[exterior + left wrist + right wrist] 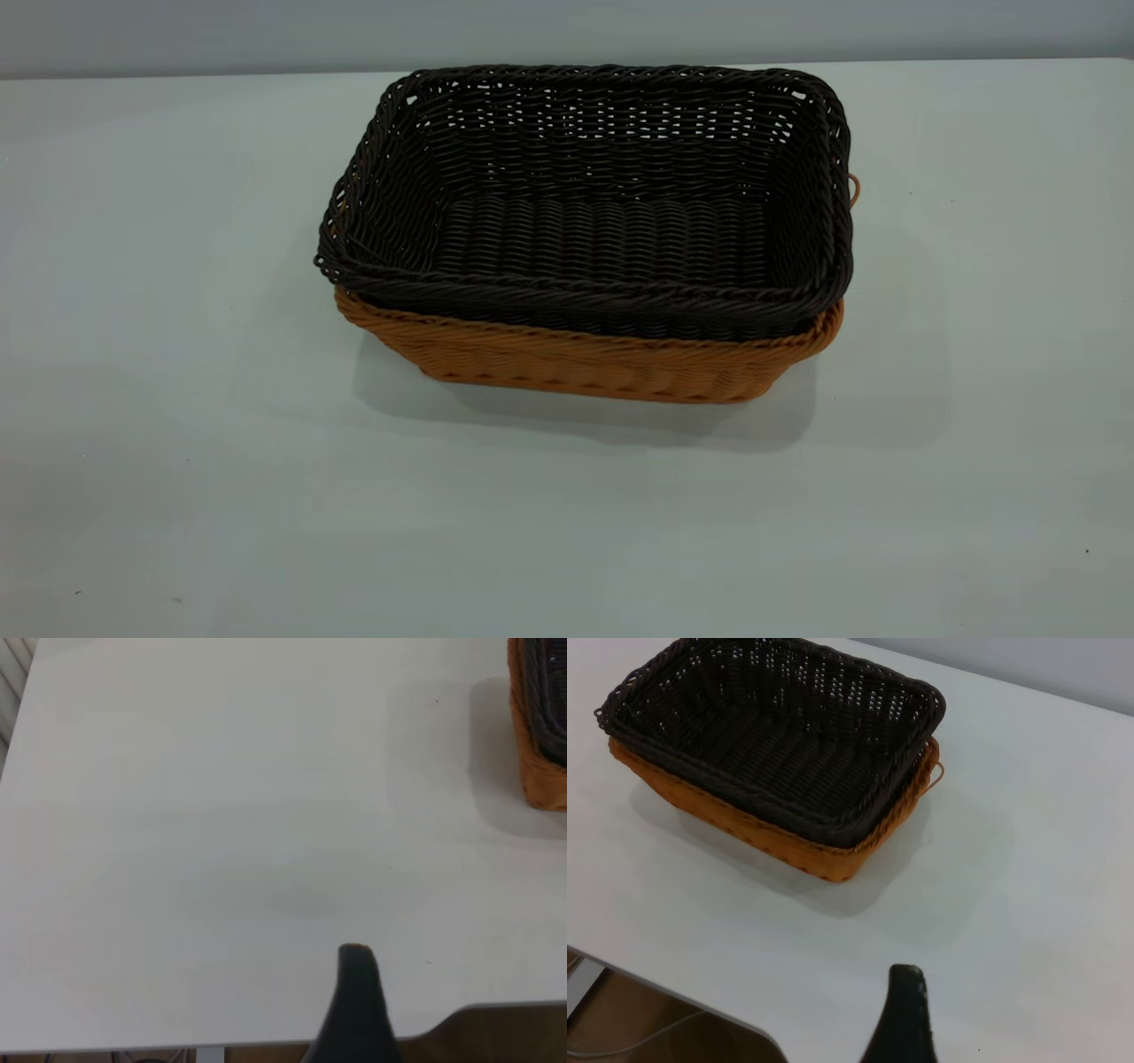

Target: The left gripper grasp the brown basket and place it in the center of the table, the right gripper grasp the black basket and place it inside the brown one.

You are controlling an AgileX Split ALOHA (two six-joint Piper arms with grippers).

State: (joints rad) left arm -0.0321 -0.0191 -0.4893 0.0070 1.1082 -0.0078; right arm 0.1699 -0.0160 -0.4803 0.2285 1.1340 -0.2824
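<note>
The black basket [602, 204] sits nested inside the brown basket [585, 359] near the middle of the table [177, 443]. Its dark rim stands above the orange-brown rim. The stacked pair also shows in the right wrist view, the black basket [780, 735] inside the brown basket [788, 846]. Only a corner of the brown basket [540, 771] shows in the left wrist view. Neither arm appears in the exterior view. My left gripper [439, 992] is open and empty over bare table, with one finger [356, 1001] in sight. My right gripper [967, 997] is open and empty, away from the baskets, with one finger [902, 1019] in sight.
The table's edge [496, 1008] lies close under the left gripper. The table's corner edge [673, 992] lies near the right gripper. A small loop handle [854, 190] sticks out at the brown basket's right end.
</note>
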